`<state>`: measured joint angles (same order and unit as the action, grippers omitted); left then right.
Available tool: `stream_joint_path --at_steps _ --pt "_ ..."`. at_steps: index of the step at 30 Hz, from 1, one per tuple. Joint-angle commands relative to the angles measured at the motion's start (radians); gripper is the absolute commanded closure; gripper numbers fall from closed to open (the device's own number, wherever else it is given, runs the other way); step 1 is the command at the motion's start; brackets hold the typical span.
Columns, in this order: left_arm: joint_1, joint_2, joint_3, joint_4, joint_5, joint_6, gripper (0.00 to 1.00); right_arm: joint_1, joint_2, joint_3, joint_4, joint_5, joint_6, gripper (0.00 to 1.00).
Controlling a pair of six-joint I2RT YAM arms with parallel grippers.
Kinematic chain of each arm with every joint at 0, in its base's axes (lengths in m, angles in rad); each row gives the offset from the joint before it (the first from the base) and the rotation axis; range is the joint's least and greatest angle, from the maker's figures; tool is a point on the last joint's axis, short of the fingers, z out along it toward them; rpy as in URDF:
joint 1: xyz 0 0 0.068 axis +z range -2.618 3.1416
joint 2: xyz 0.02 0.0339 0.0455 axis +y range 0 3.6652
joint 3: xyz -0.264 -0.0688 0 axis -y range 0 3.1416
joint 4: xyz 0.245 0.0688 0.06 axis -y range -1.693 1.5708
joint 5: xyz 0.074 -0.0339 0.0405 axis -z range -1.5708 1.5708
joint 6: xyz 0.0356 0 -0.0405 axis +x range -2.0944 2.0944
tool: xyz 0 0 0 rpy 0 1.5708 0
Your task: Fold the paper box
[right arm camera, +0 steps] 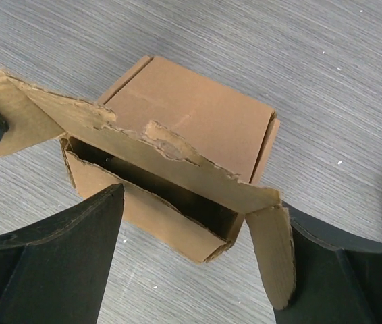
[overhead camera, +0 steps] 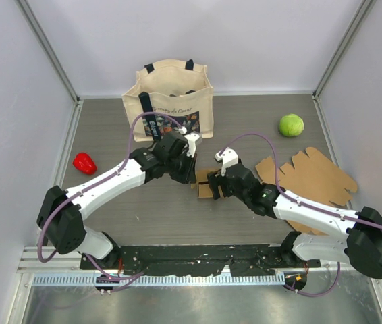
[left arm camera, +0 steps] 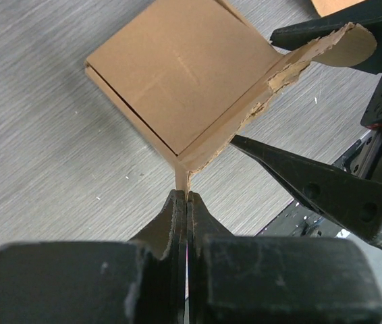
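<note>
Left end effector [left arm camera: 184, 197] pinching paper box [left arm camera: 177, 74] flap, right end effector [right arm camera: 198, 226] spread (astride it)

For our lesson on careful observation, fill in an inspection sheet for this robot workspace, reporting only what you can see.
Surface: grey wood-grain table.
Job's things: paper box, partly folded, one side open, torn-edged flap raised.
Clutter: tote bag, green ball, red object, flat cardboard sheet.
Grippers: left gripper pinches a box flap; right gripper open, fingers either side of the raised flap's end tab.
Cables: purple cables loop over both arms.
Surroundings: pale walls, metal rail at near edge.
</note>
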<state>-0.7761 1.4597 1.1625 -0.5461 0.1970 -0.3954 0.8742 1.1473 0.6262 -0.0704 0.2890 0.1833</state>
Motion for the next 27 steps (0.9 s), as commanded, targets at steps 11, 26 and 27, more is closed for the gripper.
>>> stream_joint_path --at_steps 11,26,27 --pt "0.0 -0.004 -0.063 0.063 -0.042 -0.045 1.0 0.003 0.027 0.087 -0.008 0.021 0.065 0.18" --pt "0.0 -0.145 -0.196 0.104 -0.013 -0.073 0.49 -0.101 -0.224 0.144 -0.298 0.037 0.264 0.09" --pt "0.003 -0.163 -0.198 0.086 -0.018 -0.068 0.41 -0.142 -0.187 0.208 -0.321 -0.008 0.278 0.1"
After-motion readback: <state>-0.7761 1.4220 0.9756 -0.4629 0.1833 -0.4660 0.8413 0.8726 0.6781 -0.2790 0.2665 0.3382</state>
